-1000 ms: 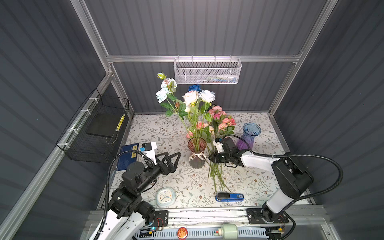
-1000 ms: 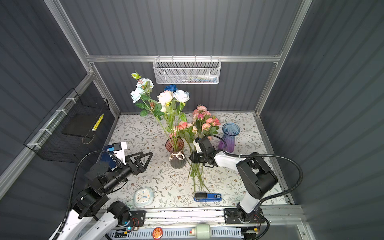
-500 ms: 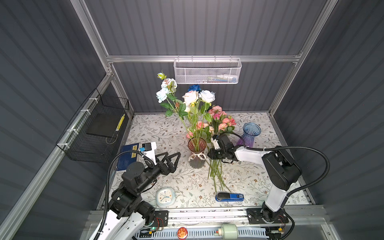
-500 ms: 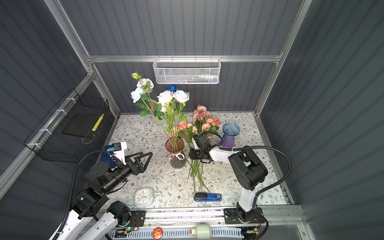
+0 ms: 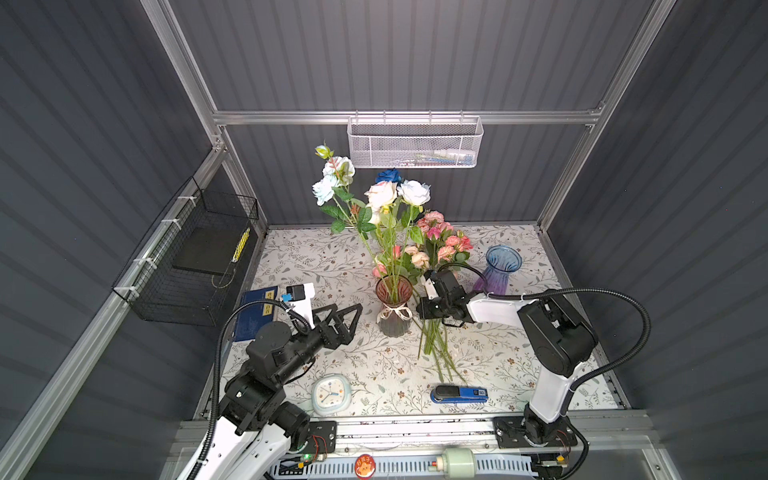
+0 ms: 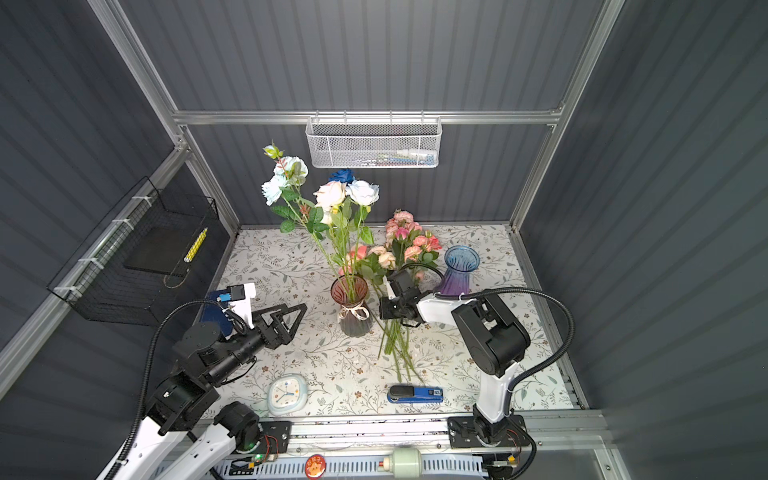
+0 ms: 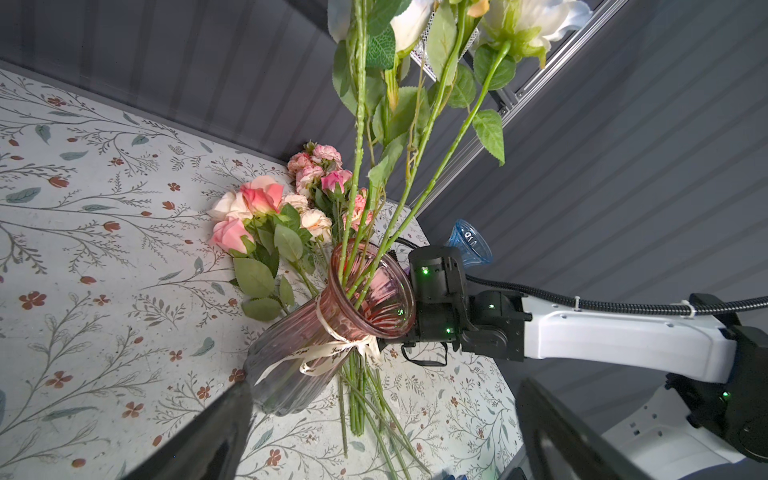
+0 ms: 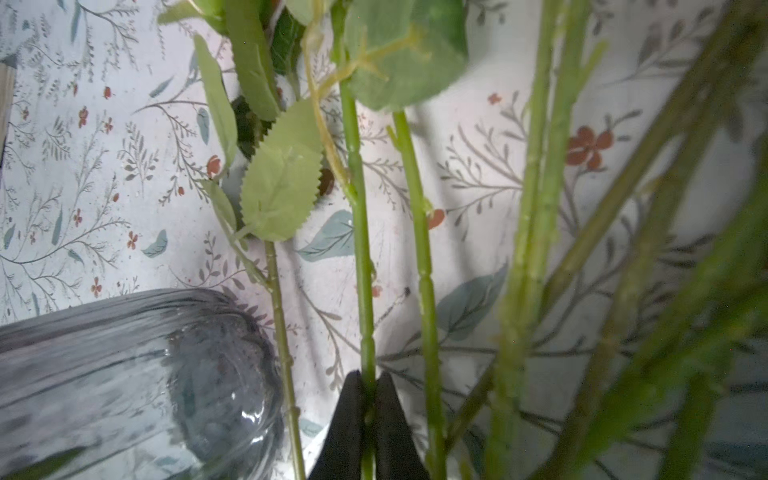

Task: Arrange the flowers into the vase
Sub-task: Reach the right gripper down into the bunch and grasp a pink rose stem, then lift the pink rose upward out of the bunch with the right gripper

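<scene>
Vase (image 5: 392,326) just beside loose flowers (image 5: 448,251)

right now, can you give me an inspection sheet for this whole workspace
surface: floral-print tabletop, no spills seen
job's things: pink vase upright holding tall roses; loose pink flowers lying beside it
clutter: clock, stapler, blue vase, blue booklet
pincers: left pincer open, empty, short of the vase; right pincer shut on one loose stem
cables: black hoses loop off both arms, nothing snagged seen
surroundings: white mesh basket on back rail, black wire basket on left wall
</scene>
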### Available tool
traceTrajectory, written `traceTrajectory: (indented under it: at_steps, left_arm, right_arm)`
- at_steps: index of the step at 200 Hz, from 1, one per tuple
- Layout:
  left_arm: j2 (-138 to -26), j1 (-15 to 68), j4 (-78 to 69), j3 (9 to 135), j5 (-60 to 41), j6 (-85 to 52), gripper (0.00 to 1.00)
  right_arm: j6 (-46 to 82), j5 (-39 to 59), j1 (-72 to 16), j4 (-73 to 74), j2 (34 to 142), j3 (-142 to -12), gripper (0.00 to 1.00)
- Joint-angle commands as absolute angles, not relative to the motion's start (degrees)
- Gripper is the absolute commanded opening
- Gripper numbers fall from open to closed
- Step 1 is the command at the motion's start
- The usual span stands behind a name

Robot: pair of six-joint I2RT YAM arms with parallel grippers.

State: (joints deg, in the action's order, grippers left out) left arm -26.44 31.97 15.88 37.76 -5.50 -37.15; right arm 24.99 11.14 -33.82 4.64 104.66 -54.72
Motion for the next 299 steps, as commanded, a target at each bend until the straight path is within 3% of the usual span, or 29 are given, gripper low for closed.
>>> traceTrajectory:
  at_steps: [1,71,112,162,200,243,299]
  left_arm:
    - [-26.85,32.21,15.17,37.53,-5.27,-37.44,1.00]
    - [-28.04,32.25,13.78,37.68,-5.70,-37.62,1.00]
    - [-28.16,32.21,13.63,37.98,-5.72,-37.62,1.00]
    - [-27.73,32.25,14.28,38.78,-5.45,-37.36,1.00]
    - [-27.13,32.24,14.65,39.27,-5.10,-37.06,1.00]
    - [-26.55,32.21,15.07,39.46,-5.02,-36.88,1.00]
    - [-25.93,32.25,15.19,39.02,-4.83,-37.02,1.00]
  right_arm:
    - [23.12,10.18,-33.65,11.83,100.97,-51.64,0.03]
    - [23.85,2.49,-32.94,26.73,87.64,-41.77,0.01]
    - [23.68,-6.76,-32.63,32.76,80.41,-37.69,0.00]
    - [19.15,-14.71,-32.42,28.28,68.60,-37.08,0.00]
    - [17.12,-13.66,-32.36,20.02,57.82,-39.08,0.00]
    - [15.98,-5.72,-33.61,12.45,48.75,-45.17,0.00]
    - [7.23,-3.99,-46.98,16.38,55.92,-60.79,0.00]
